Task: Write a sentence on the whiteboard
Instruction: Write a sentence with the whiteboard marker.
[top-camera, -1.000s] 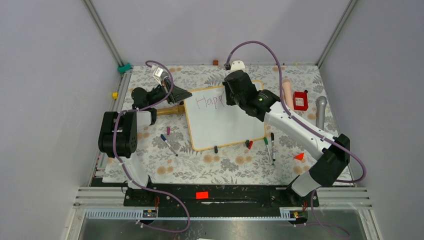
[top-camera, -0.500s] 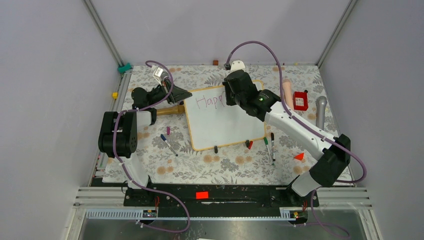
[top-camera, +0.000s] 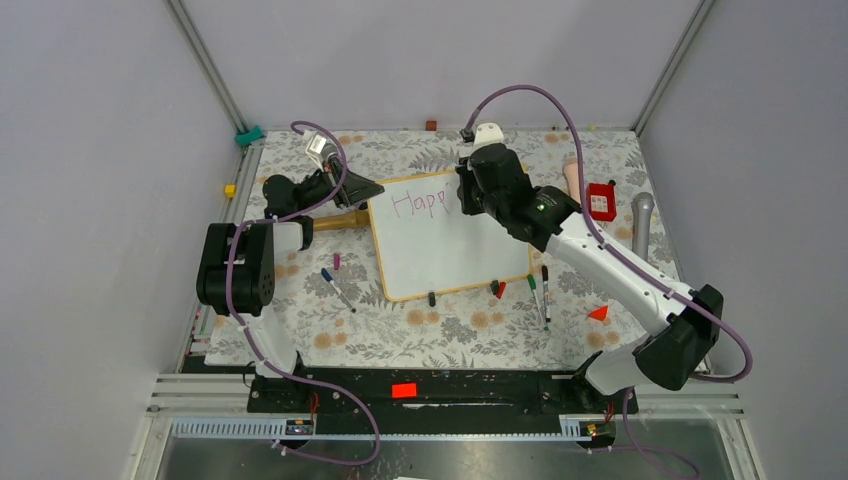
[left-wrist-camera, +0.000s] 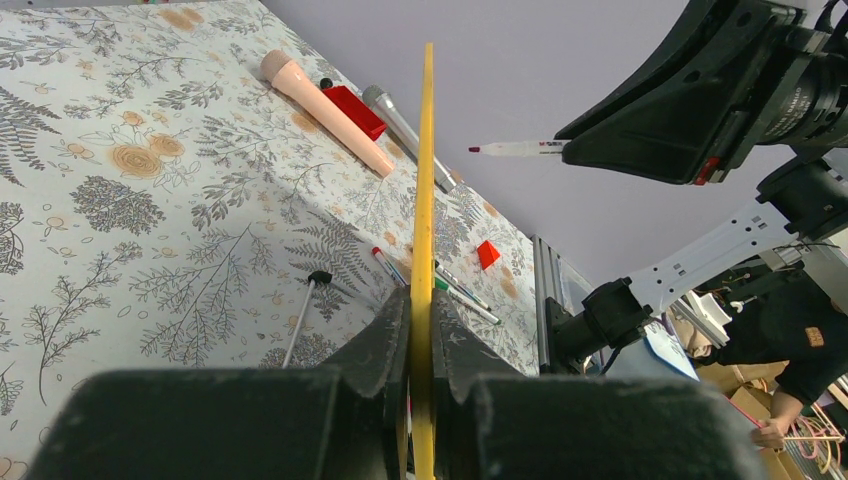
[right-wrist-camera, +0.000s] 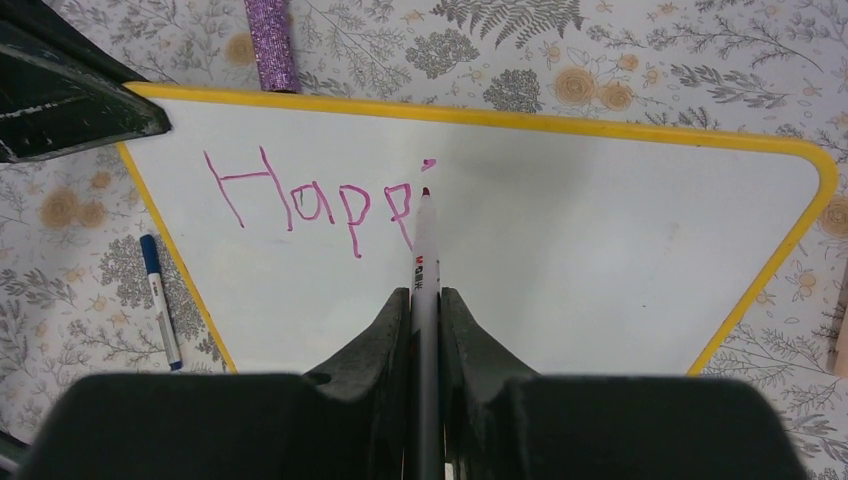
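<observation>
Since a second ago your right arm has swung its elbow out toward the right edge and carried the right gripper (top-camera: 478, 190) a little further along the top line, while the left arm has not stirred. Nearest you, loose markers (top-camera: 538, 292) lie on the floral tablecloth (top-camera: 450, 325) just off the board's near edge, with a blue one (top-camera: 336, 288) apart on the left. Beyond them the whiteboard (top-camera: 450, 250) lies across the middle of the table, its left rim pinched hard between the fingers of the left gripper (left-wrist-camera: 421, 330), which steadies it. Your right gripper is clamped on the pink marker (right-wrist-camera: 424, 260), whose tip sits at or just above the board beside the fresh mark that begins the "y"; contact cannot be told from these views. The sentence (right-wrist-camera: 310, 205) so far reads "Happ" and the start of a "y", so you are near the end of the first word, with most of the lettering not yet written. By my reading, your next move is to shift the tip slightly right, set it down at letter height and finish the "y", keeping the pressure light and the left grip firm so the board does not skid.
</observation>
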